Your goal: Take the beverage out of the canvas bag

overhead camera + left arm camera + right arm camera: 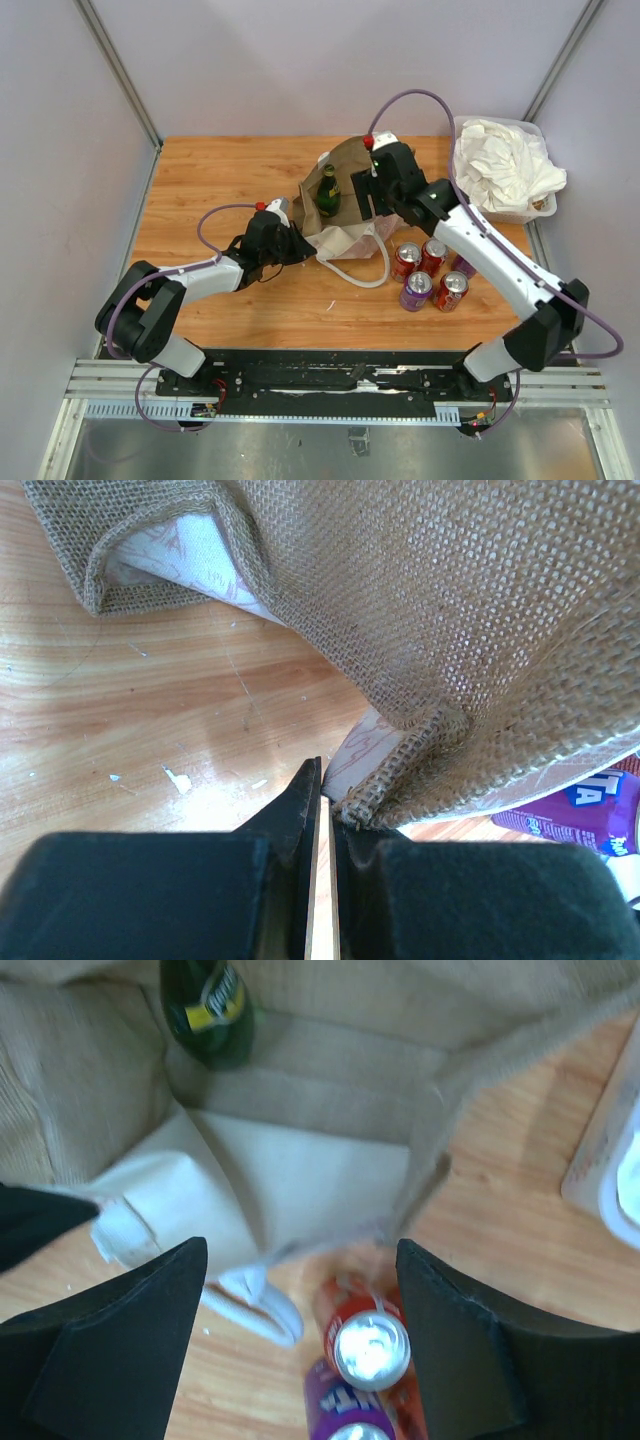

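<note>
The tan canvas bag lies at the table's middle, mouth open upward. A dark green bottle with a yellow label stands inside it and also shows in the right wrist view. My left gripper is at the bag's near-left corner. Its jaws are nearly closed and pinch the burlap corner at the tips. My right gripper is open and empty above the bag's right side, to the right of the bottle. The bag's pale panel lies below it.
Several red and purple soda cans stand right of the bag; one red can is under my right gripper. The white handle loops toward the front. A clear bin of white cloths stands at the back right.
</note>
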Controlling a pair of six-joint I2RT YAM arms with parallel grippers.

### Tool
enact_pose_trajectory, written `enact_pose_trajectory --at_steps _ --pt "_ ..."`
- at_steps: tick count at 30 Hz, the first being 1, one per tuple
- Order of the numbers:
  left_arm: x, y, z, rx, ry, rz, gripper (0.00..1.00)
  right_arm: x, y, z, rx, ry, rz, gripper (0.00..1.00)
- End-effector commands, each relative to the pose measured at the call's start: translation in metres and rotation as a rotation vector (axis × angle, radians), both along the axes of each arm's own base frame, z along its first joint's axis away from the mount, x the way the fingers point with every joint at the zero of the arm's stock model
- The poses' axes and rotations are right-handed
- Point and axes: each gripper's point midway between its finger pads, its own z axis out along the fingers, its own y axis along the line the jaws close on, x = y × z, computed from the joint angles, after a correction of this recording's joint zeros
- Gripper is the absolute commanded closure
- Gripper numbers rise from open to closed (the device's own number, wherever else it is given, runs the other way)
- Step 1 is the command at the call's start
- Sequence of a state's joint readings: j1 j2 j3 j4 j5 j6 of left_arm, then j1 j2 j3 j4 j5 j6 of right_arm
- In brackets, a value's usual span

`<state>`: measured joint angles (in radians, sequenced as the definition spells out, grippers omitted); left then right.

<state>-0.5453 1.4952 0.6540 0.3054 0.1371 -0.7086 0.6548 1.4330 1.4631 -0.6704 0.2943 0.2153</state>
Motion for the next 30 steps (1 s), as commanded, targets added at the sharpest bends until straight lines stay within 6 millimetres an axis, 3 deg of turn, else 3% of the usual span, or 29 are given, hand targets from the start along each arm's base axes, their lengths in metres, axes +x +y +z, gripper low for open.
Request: enact_pose_trajectory --at_steps 1,15,18,19,30 --pt "0.001 0.004 -0.001 0.007 0.008 0.013 0.91 0.037 0.037 0.015 0.009 -0.081 0.095 0.24" --pt "0.009 -0.004 0.017 -0.028 -0.014 0.007 0.91 0.137 0.114 -0.027 0.03 -0.171 0.168 0.26" --pt "0.009 -0.005 0.021 -0.04 -0.018 0.005 0.91 0.149 0.122 -0.025 0.06 -0.203 0.174 0.26" --pt "0.009 -0.005 0.022 -0.042 -0.02 0.005 0.91 0.155 0.126 -0.036 0.059 -0.194 0.175 0.26" --pt "0.008 -0.004 0.026 -0.05 -0.023 0.006 0.91 0.182 0.135 -0.067 0.116 -0.161 0.148 0.28"
